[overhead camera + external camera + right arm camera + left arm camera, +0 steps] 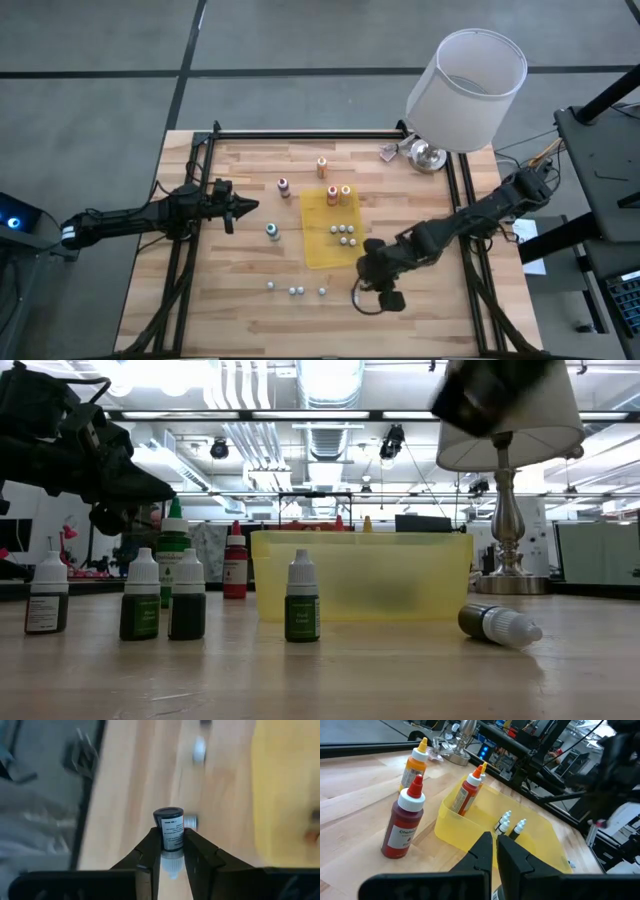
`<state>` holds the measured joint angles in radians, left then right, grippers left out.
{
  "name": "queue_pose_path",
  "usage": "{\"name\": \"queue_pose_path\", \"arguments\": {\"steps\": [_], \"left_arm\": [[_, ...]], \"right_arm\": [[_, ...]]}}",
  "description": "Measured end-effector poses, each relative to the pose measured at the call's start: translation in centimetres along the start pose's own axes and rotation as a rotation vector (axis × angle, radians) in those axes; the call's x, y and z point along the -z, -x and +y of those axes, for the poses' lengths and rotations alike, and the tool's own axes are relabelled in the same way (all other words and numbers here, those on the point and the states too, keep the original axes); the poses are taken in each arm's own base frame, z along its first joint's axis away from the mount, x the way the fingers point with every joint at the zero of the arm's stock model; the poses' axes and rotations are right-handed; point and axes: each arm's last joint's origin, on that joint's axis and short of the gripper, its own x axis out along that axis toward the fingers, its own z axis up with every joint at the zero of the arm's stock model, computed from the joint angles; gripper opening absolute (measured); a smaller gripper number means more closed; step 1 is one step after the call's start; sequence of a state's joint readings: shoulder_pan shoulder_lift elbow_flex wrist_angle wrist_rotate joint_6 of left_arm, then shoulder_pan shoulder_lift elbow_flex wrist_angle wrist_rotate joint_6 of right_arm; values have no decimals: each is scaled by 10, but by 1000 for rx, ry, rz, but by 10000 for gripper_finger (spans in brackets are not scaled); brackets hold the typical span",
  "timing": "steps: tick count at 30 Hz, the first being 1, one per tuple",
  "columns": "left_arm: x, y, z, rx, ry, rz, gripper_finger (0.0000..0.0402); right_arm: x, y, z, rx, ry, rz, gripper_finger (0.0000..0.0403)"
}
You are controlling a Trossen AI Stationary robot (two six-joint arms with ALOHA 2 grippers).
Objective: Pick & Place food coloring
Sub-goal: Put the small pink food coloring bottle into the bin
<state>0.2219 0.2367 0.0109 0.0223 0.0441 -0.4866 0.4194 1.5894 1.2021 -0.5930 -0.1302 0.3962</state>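
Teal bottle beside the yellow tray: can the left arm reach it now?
Probably yes: nothing stands between the left hand and the teal bottle, but the shut hand must open first.

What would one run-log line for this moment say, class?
right gripper: fingers shut on small bottle, near yellow tray | left gripper: shut, empty, waiting left of tray | white-capped bottles already in tray

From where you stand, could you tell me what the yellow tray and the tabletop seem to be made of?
The yellow tray looks like thin translucent plastic: in the low view shapes behind show dimly through its wall, and its finish is smooth. The tabletop looks like wood, joined planks with visible grain and a matte, light finish.
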Motion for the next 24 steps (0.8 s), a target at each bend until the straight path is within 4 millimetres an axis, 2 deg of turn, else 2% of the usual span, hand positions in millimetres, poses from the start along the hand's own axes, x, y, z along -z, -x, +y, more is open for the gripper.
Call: {"name": "queue_pose_path", "arguments": {"steps": [6, 13, 18, 24], "left_arm": [[0, 0, 0, 0, 0, 0, 0], [0, 0, 0, 0, 0, 0, 0], [0, 0, 0, 0, 0, 0, 0], [0, 0, 0, 0, 0, 0, 0]], "right_arm": [[-43, 37, 5, 22, -17, -195, 59], [-76, 74, 0, 166, -112, -414, 59], [-91, 88, -18, 244, -282, -571, 59], [-112, 106, -49, 221, -446, -789, 59]]}}
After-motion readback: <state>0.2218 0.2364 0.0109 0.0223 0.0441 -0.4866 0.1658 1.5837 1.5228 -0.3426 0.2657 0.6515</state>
